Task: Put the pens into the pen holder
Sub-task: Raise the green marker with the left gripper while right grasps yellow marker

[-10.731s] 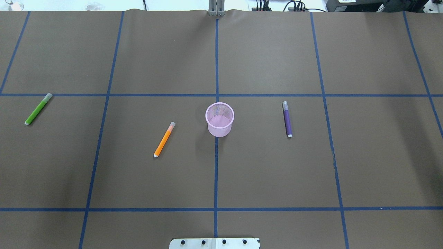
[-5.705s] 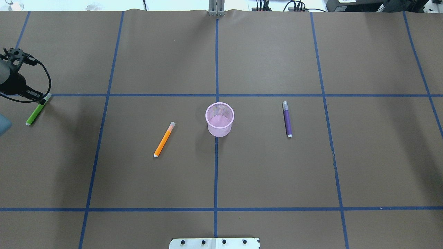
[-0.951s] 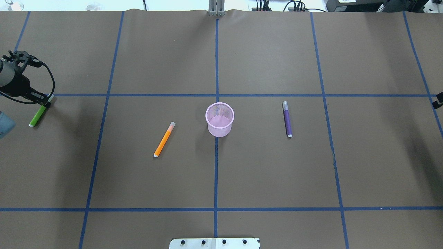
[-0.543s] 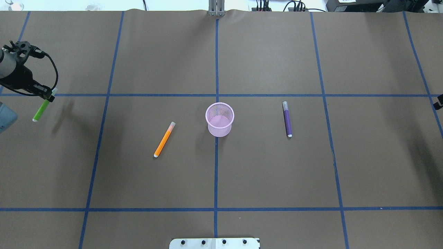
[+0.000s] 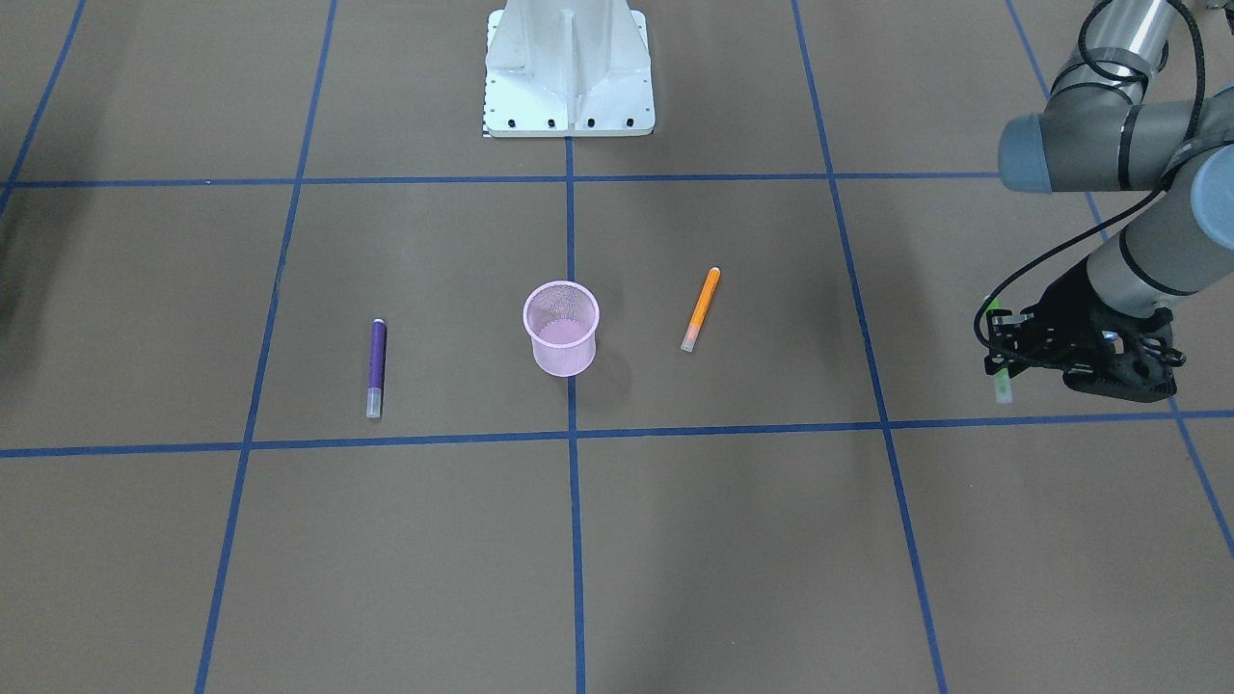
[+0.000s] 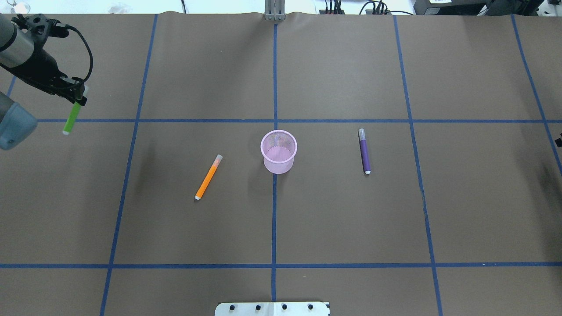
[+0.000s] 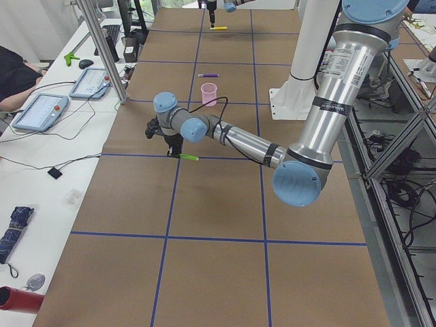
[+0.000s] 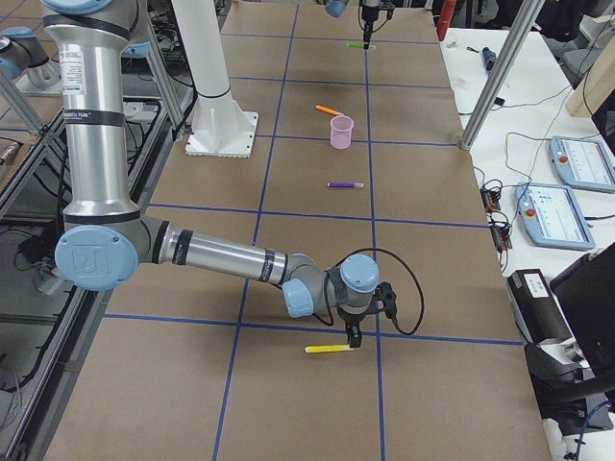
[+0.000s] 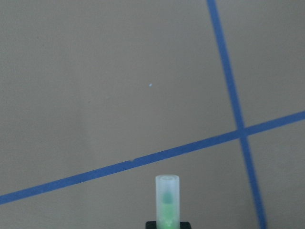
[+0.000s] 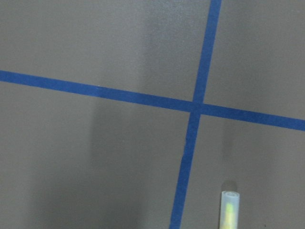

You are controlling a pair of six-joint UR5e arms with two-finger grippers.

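My left gripper (image 6: 79, 94) is shut on the cap end of the green pen (image 6: 70, 119) and holds it tilted above the table at the far left; it also shows in the front view (image 5: 1003, 384). The pink mesh pen holder (image 6: 279, 166) stands upright at the table's middle. The orange pen (image 6: 208, 177) lies to its left and the purple pen (image 6: 364, 151) to its right. My right gripper (image 8: 352, 332) is at one end of the yellow pen (image 8: 329, 349), low at the table's right end. I cannot tell whether it is open or shut.
Blue tape lines divide the brown table cover. The robot's base plate (image 6: 272, 308) sits at the near edge. Control tablets (image 7: 41, 112) and a metal post (image 7: 102, 51) stand beyond the far edge.
My left gripper has lifted the green pen off the table and carried it up and toward the far edge. The other pens and the holder have not moved.
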